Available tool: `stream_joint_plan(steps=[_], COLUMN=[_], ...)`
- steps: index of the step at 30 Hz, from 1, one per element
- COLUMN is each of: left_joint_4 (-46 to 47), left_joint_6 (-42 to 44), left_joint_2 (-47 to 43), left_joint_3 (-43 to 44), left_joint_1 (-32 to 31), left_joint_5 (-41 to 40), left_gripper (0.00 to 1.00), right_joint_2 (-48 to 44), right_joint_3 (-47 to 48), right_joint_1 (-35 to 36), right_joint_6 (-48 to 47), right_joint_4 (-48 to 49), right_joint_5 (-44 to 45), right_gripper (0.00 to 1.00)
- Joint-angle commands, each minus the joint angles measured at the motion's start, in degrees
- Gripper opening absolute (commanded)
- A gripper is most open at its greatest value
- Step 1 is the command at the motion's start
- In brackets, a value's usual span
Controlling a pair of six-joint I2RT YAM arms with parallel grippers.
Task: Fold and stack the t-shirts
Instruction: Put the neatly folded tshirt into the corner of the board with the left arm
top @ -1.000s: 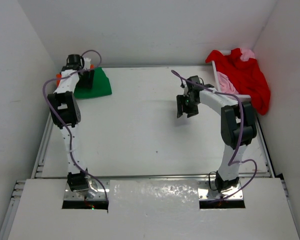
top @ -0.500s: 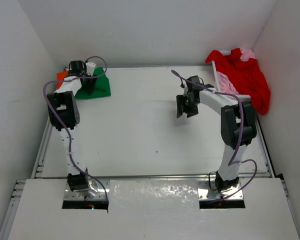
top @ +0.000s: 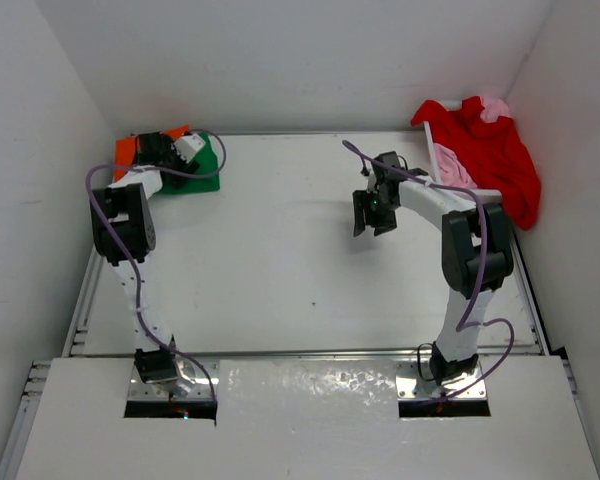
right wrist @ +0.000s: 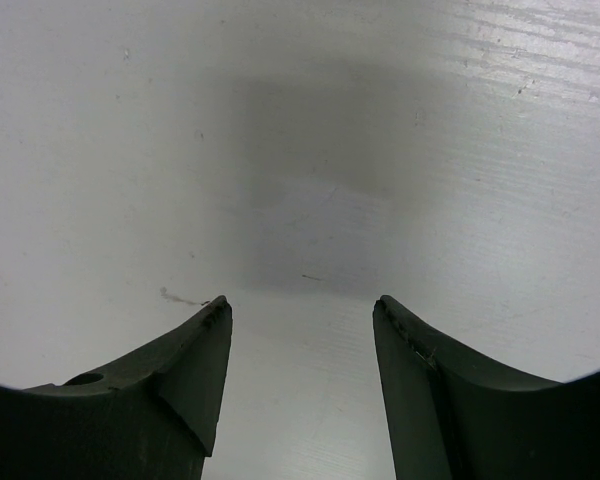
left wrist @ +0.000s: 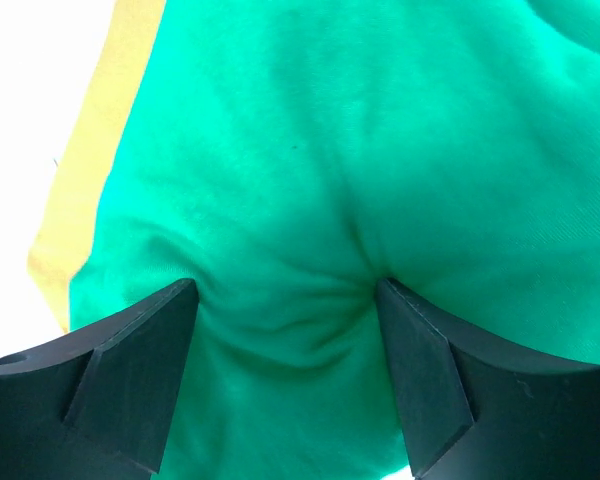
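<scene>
- Green on orange: the green cloth short-sleeved t-shirt lies folded in the far left corner of the white table. It sits on top of the orange cloth t-shirt, whose edge shows beyond it on the far left. Together they look like the start of the stack.
- The left gripper rests down on the green cloth short-sleeved t-shirt with its jaws wide apart and a small pucker of fabric between the fingertips. Nothing looks clamped; it seems set there to press the fold flat rather than lift it.
- The right gripper hangs over bare table right of the middle, jaws wide and empty. It is probably placed there to stay clear of the stack and close to the next shirt.
- The red cloth t-shirt and the light pink cloth t-shirt lie crumpled over the white plastic lattice basket at the far right, unfolded. By that, about half the job remains.
</scene>
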Motion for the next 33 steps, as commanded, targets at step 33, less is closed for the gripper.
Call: stream_joint_plan(steps=[33], left_joint_4=[-14.3], left_joint_6=[-20.1], left_joint_2=[-22.2], left_joint_3=[7.1], left_joint_1=[5.2], left_joint_5=[13.4], left_gripper=[0.91], right_joint_2=[-12.2], right_joint_3=[-2.9], right_joint_1=[0.1], right_joint_6=[-0.6], right_joint_4=[0.7], right_joint_5=[0.2], right_gripper=[0.58])
